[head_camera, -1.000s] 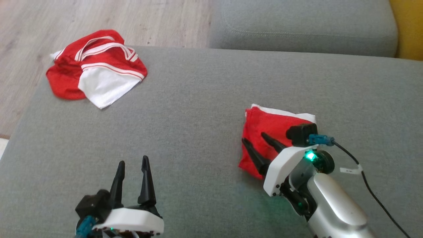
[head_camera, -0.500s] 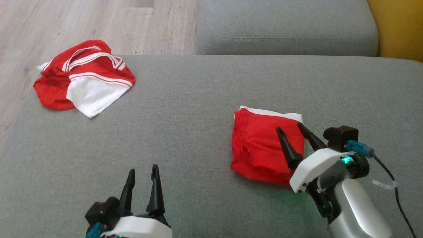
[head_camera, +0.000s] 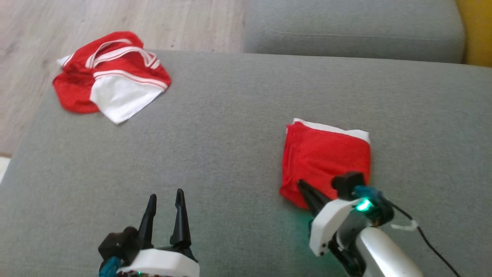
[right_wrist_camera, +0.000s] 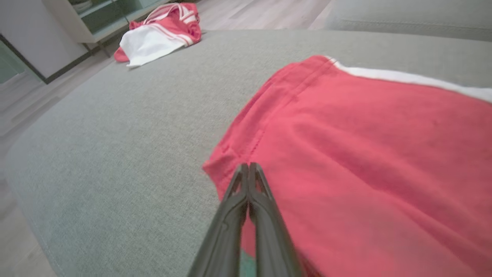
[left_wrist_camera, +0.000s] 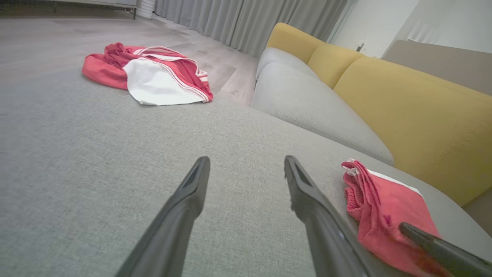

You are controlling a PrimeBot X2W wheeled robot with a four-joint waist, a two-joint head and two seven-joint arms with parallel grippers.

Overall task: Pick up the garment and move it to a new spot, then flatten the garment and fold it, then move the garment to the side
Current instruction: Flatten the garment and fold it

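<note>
Your right claw (right_wrist_camera: 249, 166) is closed, and its two dark fingers press together tip to tip. The tips are over the near left corner of the folded red cloth garment with a white edge (right_wrist_camera: 365, 146). You cannot tell whether any cloth is caught between them. This folded garment lies flat on the right part of the grey fabric sofa seat (head_camera: 230, 134).

Your left claw (head_camera: 166, 194) is wide open with nothing between its fingers. It is above the near part of the seat, well apart from the folded garment.

A crumpled red and white striped garment (head_camera: 111, 77) lies at the far left corner of the seat, beside the pale wooden floor (head_camera: 115, 19). A yellow sofa backrest (left_wrist_camera: 403, 104) is behind a second grey cushion (left_wrist_camera: 307, 104).
</note>
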